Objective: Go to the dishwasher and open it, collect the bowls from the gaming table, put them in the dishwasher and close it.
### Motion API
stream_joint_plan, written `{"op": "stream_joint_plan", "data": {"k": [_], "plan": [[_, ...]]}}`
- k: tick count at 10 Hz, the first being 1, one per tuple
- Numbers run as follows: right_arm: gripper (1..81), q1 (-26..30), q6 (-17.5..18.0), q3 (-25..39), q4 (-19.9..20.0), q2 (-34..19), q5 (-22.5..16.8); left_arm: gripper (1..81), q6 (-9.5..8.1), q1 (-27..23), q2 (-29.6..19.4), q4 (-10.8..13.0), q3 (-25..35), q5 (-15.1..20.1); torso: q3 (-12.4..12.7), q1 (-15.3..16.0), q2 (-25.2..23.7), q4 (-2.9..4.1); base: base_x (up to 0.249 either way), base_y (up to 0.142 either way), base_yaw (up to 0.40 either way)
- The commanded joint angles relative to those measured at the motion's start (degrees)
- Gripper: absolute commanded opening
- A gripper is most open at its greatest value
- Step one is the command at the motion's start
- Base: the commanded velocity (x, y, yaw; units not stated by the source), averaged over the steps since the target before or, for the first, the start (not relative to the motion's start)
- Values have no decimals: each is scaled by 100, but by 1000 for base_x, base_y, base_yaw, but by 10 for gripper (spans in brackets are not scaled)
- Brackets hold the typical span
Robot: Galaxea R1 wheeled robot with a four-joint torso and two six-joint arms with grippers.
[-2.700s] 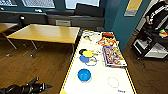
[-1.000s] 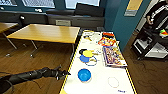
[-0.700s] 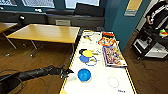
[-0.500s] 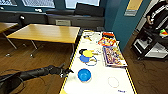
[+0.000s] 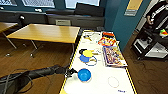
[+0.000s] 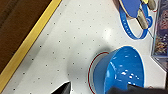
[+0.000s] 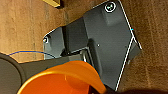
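Note:
A bright blue bowl [image 5: 84, 75] stands near the front of the gaming table [image 5: 100, 86], a long white top with a yellow edge. My left gripper [image 5: 70, 73] reaches over the table's left edge, right beside the bowl. In the left wrist view the bowl [image 6: 122, 72] rests on a thin red ring [image 6: 90, 71], and the left gripper [image 6: 90, 89] is open, its two dark tips either side of the bowl's near wall. The right wrist view has an orange bowl-like thing [image 7: 62, 80] close to the camera; whether it is held is unclear.
Further along the table lie a blue and a yellow paddle [image 5: 86, 56], a blue ring [image 5: 93, 62] and colourful board games [image 5: 113, 55]. A plain yellow-topped table [image 5: 47, 32] stands to the left on wooden floor. A person [image 5: 157, 15] is by a dark cart at right.
My left arm has stretched forward from the lower left corner to the table's edge and closed in on the blue bowl. The bowl has not moved.

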Motion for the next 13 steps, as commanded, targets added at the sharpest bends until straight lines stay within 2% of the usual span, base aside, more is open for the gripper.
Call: {"op": "stream_joint_plan", "data": {"k": [1,4,8,12,13], "plan": [[10,49,10,30,-61,-171,-325,811,-24,-717,296,99,-64,176,0,0,0,0,0,0,0],[10,49,10,21,-69,-171,-325,811,-41,-542,691,195,-476,185,0,2,0,0,0,0,0],[10,84,10,12,-70,-162,-325,811,-41,-401,753,213,-583,185,0,2,2,0,0,0,0],[10,145,10,-40,-61,-144,-404,811,-41,-6,903,564,-873,185,0,4,2,0,0,0,0],[10,163,27,-67,-61,-118,-413,10,-50,38,903,712,-838,280,0,4,2,0,0,0,0]]}}
